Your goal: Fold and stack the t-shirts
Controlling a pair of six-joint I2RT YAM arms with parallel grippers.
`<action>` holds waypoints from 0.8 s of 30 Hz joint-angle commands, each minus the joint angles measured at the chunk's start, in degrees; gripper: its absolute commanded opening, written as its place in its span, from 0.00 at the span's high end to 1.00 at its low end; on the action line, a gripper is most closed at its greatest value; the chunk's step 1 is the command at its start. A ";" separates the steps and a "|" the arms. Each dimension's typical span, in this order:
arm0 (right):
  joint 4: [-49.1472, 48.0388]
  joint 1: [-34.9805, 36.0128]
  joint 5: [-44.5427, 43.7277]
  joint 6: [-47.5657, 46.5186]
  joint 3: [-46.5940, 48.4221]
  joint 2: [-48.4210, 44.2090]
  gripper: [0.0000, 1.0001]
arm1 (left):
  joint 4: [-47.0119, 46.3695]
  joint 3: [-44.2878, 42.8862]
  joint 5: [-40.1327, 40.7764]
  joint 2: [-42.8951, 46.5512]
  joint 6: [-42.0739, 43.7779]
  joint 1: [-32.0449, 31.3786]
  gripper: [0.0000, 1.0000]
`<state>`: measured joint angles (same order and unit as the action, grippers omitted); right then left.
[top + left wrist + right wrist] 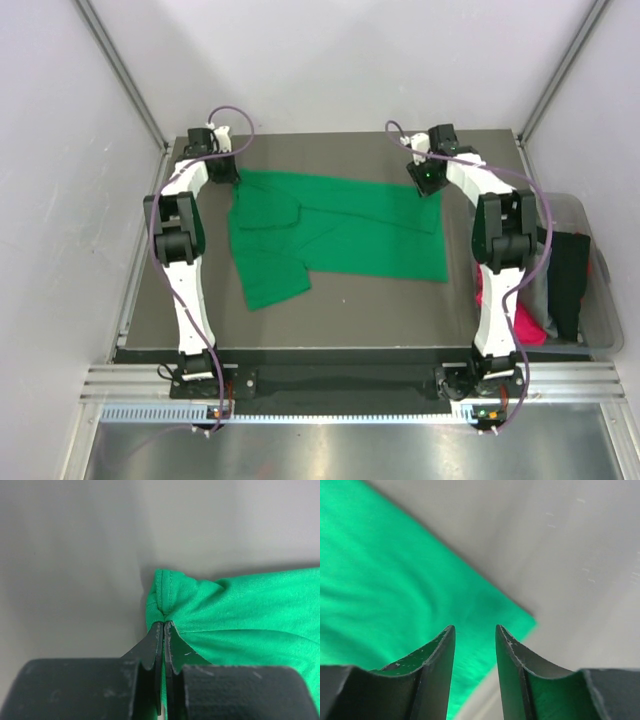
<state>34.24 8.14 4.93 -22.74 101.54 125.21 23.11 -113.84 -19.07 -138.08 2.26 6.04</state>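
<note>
My left gripper (163, 624) is clamped tight on a bunched bit of hem at the far left corner of the green t-shirt (340, 235). My right gripper (475, 630) stands open, fingers apart with nothing between them, hanging over the shirt's far right corner.

The shirt lies flat on the far half of the counter (380, 315). Its long axis runs left to right between my two grippers, and one flap (275, 280) points toward my left base. Its far edge sits near the counter's back edge, and white walls stand close on both sides. Dark counter surface shows between the shirt's near edge and my bases. Just past the counter's right edge stands a clear bin (612, 310) holding pink fabric (525, 325) and black fabric (570, 280), close beside my right arm.
</note>
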 commanded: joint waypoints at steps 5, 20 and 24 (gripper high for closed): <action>4.17 -1.29 -5.97 -2.30 10.26 4.43 0.60 | 0.79 3.27 0.97 4.22 1.78 0.99 1.00; 12.69 -1.90 -5.10 -3.01 16.68 11.37 0.61 | 0.79 3.71 0.35 4.40 2.04 1.16 1.00; 15.33 -1.99 -5.19 -3.62 18.78 14.35 0.88 | 0.62 3.98 0.35 4.49 1.87 1.16 1.00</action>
<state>45.58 6.57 -0.34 -26.06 117.62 136.38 22.90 -111.20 -19.20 -136.38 3.16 6.35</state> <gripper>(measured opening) 0.162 0.017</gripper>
